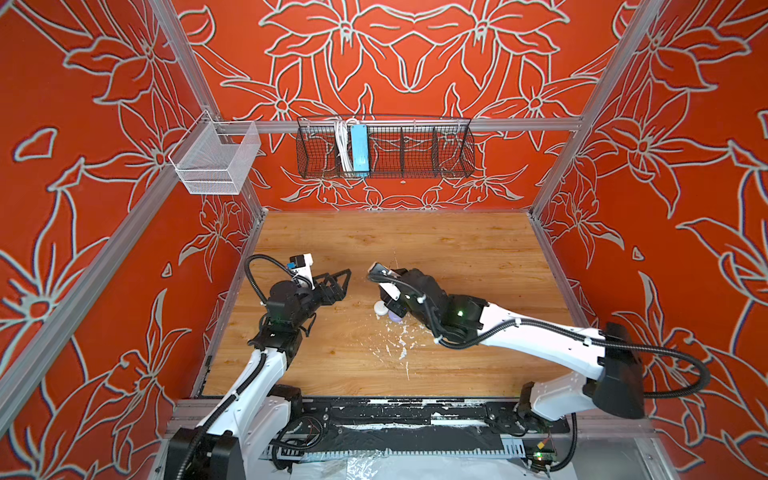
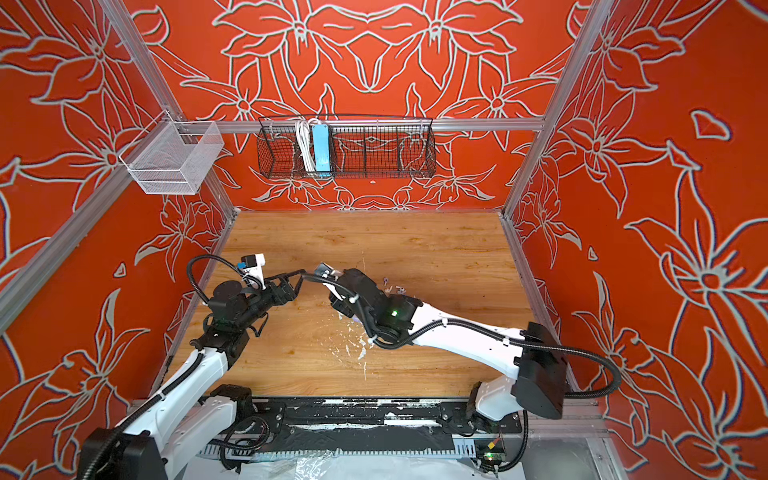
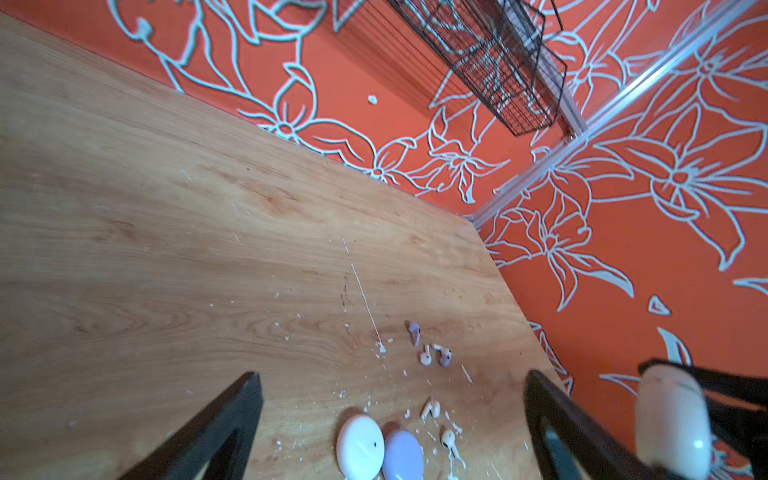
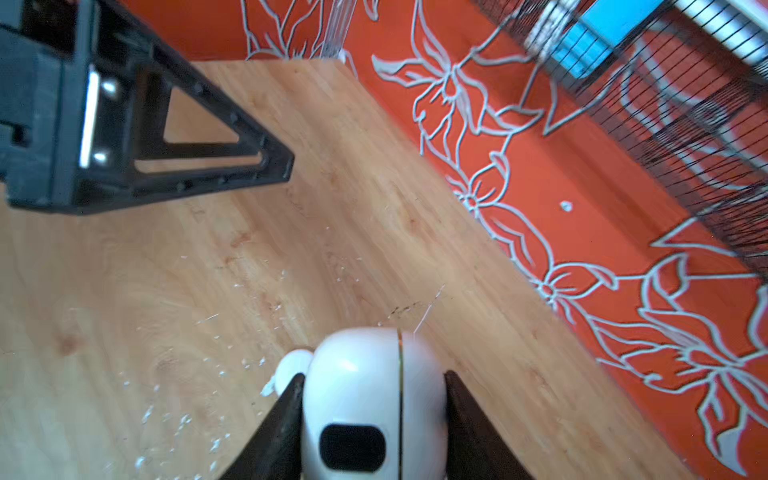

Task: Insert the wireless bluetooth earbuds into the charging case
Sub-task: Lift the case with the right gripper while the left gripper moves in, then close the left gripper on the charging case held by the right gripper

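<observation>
Right now the right gripper [image 4: 372, 380] pinches the held case [image 4: 353, 374] by its two sides, its dark fingers [image 4: 286, 411] flat against the glossy shell. A thin seam runs across the held case and a dark oval patch faces the camera; the lid looks shut. The held case hangs clear of the table [image 3: 166, 249], not resting on it. In both top views this gripper sits just below the middle of the frame, pointing down, and the right arm [image 1: 419, 291] hides what it holds.

The left gripper [image 3: 390, 376] has its jaws spread wide with nothing between them. In both top views it is left of centre, level with the right gripper and close to it. Its tips aim toward the right gripper without touching it.

The earbuds [image 3: 431, 408] lie loose on the wood, none in a case. The left wrist view shows five. A lavender one lies alone, a white and a lavender one lie just beside each other, and a cream one and a white one lie nearer the cases. In a top view a few earbuds [image 2: 400, 288] show just right of the frame's centre, past the right arm.

A white case [image 3: 359, 444] and a lavender case [image 3: 402, 455] lie shut on the table, touching side by side, just under the right gripper. White flecks [image 1: 399, 340] dot the wood around them, in the lower middle of both top views.
</observation>
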You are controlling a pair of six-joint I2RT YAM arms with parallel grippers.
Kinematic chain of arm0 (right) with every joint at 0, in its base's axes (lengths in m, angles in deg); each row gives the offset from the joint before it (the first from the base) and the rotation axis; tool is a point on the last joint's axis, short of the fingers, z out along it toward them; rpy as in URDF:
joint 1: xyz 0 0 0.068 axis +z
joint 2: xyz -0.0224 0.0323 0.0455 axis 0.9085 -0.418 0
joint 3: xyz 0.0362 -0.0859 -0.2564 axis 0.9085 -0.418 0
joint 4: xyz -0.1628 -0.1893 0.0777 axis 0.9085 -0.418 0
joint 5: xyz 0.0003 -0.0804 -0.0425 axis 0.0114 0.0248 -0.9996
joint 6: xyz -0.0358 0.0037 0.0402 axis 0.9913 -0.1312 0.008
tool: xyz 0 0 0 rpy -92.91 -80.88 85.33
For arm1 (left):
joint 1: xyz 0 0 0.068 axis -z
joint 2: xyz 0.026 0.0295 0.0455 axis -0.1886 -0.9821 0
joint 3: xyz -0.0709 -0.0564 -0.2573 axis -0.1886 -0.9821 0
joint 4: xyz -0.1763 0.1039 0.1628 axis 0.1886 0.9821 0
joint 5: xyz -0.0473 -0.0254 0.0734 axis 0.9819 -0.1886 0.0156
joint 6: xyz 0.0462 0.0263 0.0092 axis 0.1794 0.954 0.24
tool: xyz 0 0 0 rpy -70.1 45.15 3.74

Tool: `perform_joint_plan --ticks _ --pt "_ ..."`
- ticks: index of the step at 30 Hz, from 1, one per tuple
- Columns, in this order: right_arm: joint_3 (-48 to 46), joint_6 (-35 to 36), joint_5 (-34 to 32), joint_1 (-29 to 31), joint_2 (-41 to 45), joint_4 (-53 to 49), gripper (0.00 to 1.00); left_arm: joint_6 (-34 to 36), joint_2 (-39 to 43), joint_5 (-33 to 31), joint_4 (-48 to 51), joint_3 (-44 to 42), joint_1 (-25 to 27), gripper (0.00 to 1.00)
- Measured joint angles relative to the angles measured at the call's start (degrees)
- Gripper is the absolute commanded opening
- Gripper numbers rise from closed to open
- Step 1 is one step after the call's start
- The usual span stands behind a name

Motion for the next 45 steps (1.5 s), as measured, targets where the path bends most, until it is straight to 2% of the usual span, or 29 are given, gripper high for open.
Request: perform_joint_plan --ticks 9,16,22,27,31,36,39,45 --pt "-9.88 9.60 -1.31 0.02 6.12 10.73 0.04 3.69 -3.37 5.31 -0.57 3.17 4.33 0.98" --pt "-16.96 13.09 -1.53 0.02 7.98 17.20 0.04 5.09 -3.39 8.83 -1.03 3.87 6.86 0.98" --pt "-16.65 12.35 -0.85 0.02 12.22 14.27 0.04 5.35 -3.39 9.92 -0.90 5.16 8.85 0.94" --pt "-18.82 11.45 0.39 0.09 18.05 15.15 0.04 -2.16 -3.34 4.00 0.37 4.63 10.01 0.89" --pt "-21.57 11.34 2.23 0.09 19.26 16.74 0.03 -4.07 -2.54 3.10 1.88 3.89 10.38 0.87" --pt "-23.74 11.43 3.96 0.09 17.62 17.22 0.03 -2.12 2.62 4.81 1.33 -1.66 12.13 0.85" --pt "-23.71 11.52 4.76 0.15 16.41 17.40 0.03 -0.13 5.57 6.67 0.96 -1.81 13.84 0.77" --pt "-23.69 11.52 4.92 0.72 16.04 17.51 0.03 4.96 8.48 9.25 0.61 -1.09 18.58 0.75"
